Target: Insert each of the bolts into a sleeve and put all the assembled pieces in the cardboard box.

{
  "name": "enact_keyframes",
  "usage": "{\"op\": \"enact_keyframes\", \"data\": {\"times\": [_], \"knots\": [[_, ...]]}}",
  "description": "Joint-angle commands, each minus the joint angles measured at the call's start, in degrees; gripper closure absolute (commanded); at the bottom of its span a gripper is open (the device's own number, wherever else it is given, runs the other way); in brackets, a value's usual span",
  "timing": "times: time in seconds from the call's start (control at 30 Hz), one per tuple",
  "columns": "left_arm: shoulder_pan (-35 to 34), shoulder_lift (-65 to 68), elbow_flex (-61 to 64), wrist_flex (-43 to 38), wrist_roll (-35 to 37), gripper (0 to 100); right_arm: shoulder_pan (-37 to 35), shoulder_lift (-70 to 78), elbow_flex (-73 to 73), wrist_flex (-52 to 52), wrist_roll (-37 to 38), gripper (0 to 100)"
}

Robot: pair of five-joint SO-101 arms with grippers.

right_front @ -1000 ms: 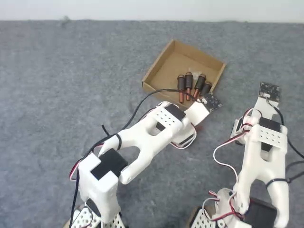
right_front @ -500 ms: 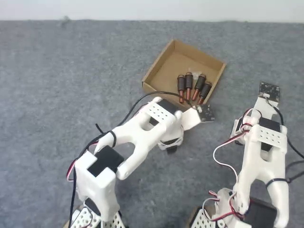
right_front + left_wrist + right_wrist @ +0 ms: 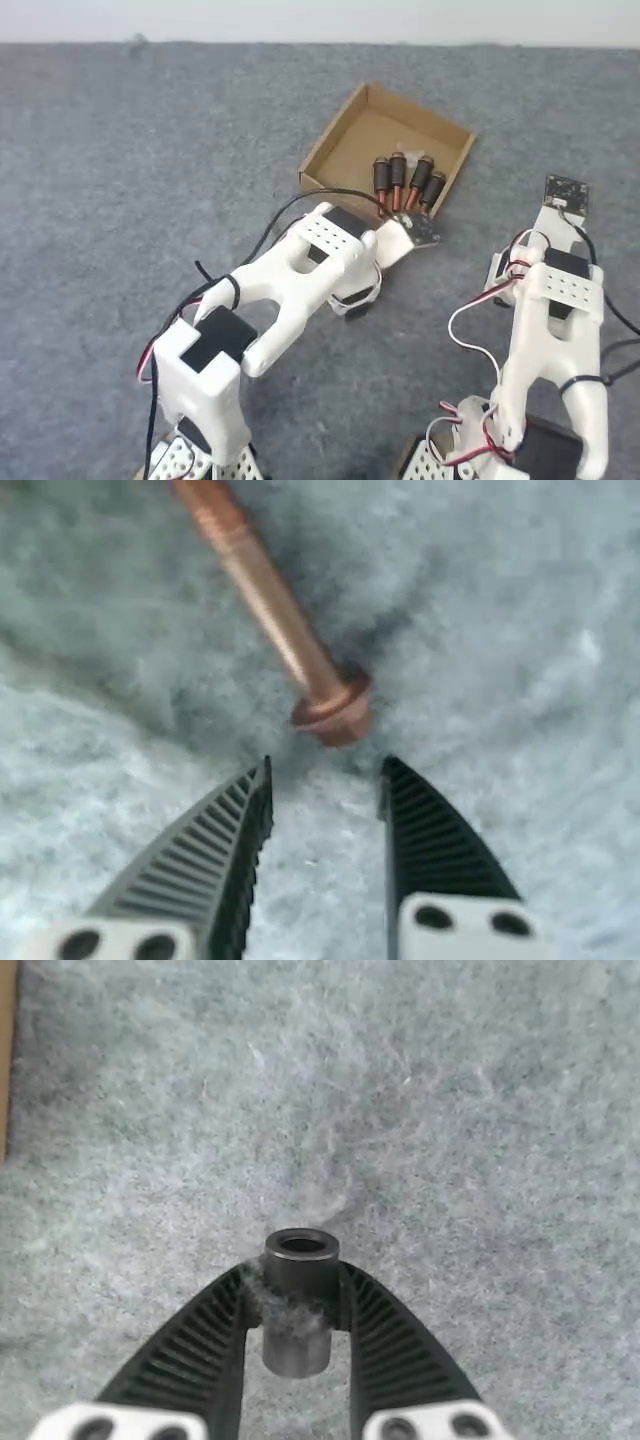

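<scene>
My left pincer (image 3: 328,767) stands open over the copper bolt (image 3: 275,605) lying on the carpet (image 3: 520,590), just below the cardboard box (image 3: 330,135) in the high view, to seize it, while my right pincer (image 3: 296,1278) clamps the black sleeve (image 3: 301,1252) upright, bore ready for it.

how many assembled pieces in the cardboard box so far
4 assembled pieces, side by side in the cardboard box by its near corner; the arm over it could hide another.
</scene>
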Motion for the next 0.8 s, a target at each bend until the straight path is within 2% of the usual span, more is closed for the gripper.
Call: {"op": "enact_keyframes", "data": {"times": [0.0,0.17,0.27,0.53,0.67,0.77], "knots": [[3.5,-5.9,2.9,-7.4,7.9,79,-0.6,-2.6,-0.5,-1.0,1.4,99.1],[4.7,-11.3,8.7,-18.4,18.1,78,-0.6,-2.6,-0.5,-1.0,1.4,99.1],[3.3,-10.1,7.7,-18.9,20.4,78,-0.7,-2.7,-0.5,-1.0,1.4,99.1],[2.8,0.4,-4.0,-7.4,20.3,79,-1.2,-2.7,-0.4,-1.0,1.4,99.1],[2.8,4.7,-8.3,-1.3,19.7,88,-1.1,-2.7,-0.4,-1.0,1.4,99.1],[2.7,6.8,-9.6,2.8,10.4,94,-1.1,-2.7,-0.4,-1.0,1.4,99.1]]}}
